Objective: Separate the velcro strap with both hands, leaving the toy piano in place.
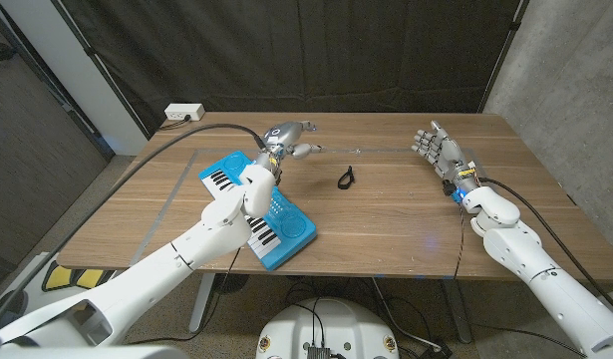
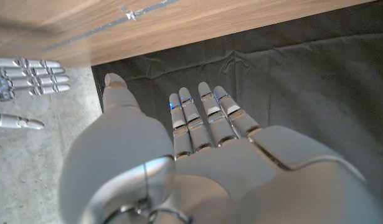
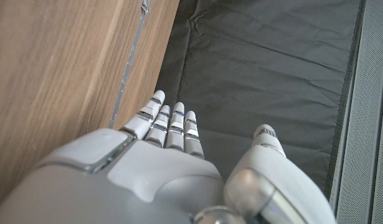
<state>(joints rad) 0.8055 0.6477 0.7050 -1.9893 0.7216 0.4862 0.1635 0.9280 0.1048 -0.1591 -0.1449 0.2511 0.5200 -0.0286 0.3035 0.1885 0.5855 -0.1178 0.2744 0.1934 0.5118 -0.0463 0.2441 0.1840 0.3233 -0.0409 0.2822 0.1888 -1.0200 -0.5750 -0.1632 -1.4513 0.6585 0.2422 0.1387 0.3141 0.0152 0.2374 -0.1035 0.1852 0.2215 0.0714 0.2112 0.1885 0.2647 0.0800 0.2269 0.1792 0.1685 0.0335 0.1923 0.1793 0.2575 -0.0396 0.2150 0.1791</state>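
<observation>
A small black velcro strap (image 1: 346, 179) lies looped on the wooden table (image 1: 406, 214) near its middle. The blue toy piano (image 1: 256, 207) lies to its left, partly under my left arm. My left hand (image 1: 286, 138) hovers beyond the piano's far end, left of the strap, with fingers apart and nothing in them; its palm (image 2: 197, 155) shows in the left wrist view. My right hand (image 1: 438, 148) stands open at the far right, well away from the strap, fingers stretched out (image 3: 169, 124). The right hand's fingers (image 2: 29, 73) also appear in the left wrist view.
A strip of clear tape (image 1: 381, 150) runs across the table's far side. A white power strip (image 1: 184, 113) sits at the far left corner with a short dark cable (image 1: 176, 145) beside it. A black curtain (image 1: 306, 50) hangs behind.
</observation>
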